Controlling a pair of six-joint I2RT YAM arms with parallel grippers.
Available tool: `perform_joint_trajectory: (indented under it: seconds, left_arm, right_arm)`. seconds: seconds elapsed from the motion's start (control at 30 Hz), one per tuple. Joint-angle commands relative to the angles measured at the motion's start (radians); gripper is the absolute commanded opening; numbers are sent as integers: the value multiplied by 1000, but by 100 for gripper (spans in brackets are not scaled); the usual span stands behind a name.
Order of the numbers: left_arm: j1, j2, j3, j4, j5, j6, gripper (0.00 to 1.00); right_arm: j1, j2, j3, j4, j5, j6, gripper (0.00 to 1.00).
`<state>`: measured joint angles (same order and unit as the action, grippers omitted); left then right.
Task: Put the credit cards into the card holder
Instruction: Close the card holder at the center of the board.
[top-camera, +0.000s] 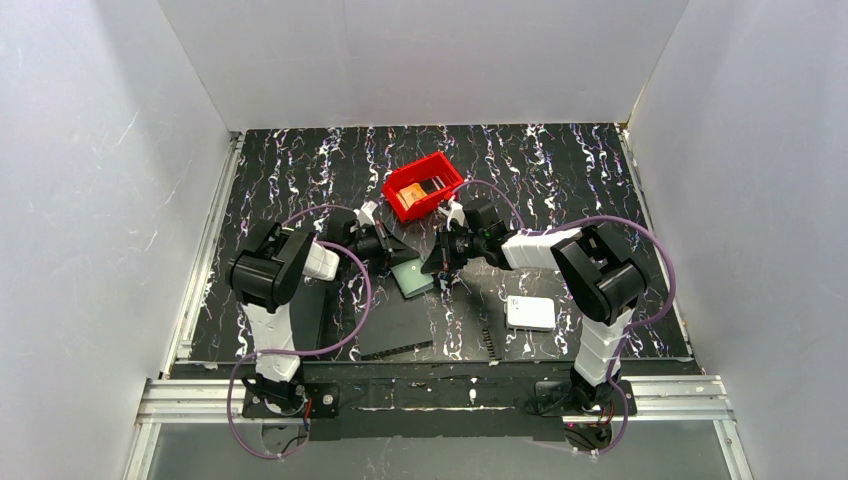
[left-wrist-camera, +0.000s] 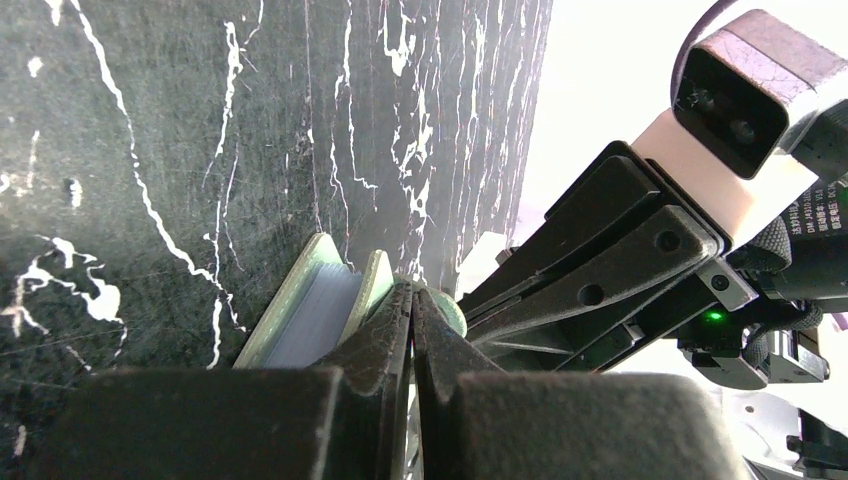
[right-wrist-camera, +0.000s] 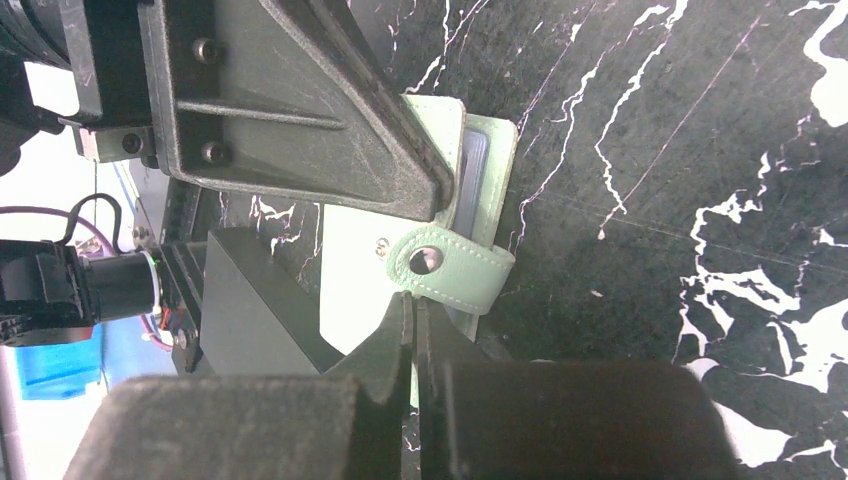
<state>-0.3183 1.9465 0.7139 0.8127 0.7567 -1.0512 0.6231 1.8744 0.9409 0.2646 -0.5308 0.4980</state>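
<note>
Left gripper (left-wrist-camera: 412, 300) has its jaws pressed together, tips touching the edge of the holder (left-wrist-camera: 305, 315) just ahead of them. The holder's flaps stand slightly apart, with pale pockets between. Whether a flap is pinched I cannot tell. Right gripper (right-wrist-camera: 412, 305) faces it from across the holder, jaws likewise closed. Its tips are against the near edge of the snap strap (right-wrist-camera: 455, 265), which folds over the holder's side. Just beyond the strap, a left finger lies across the holder. Cards (top-camera: 424, 189) sit in the red bin (top-camera: 405, 210), beyond both grippers and apart from them. A white box (top-camera: 530, 312) lies behind the right gripper, toward its base.
</note>
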Motion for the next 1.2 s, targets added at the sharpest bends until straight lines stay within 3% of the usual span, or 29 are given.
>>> perform_joint_trajectory:
  seconds: [0.0,0.33,0.5,0.63,0.8,1.17]
  left_arm:
    - [14,56,-81,-55,-99,35,0]
    - [15,83,-145,-59,-147,72,0]
    - [12,93,-135,-66,-145,82,0]
    - [12,85,-127,-93,-147,93,0]
    - [9,77,-116,-121,-146,103,0]
    - [5,77,-108,-138,-145,109,0]
  right_arm:
    - [-8,68,-46,-249,219,-100,2]
    - [-6,-4,99,-456,250,-86,44]
    - [-6,-51,195,-550,258,-159,59]
    - [-6,-70,274,-572,259,-252,61]
    - [9,-56,356,-561,227,-254,56]
    - [115,23,501,-695,421,-266,54]
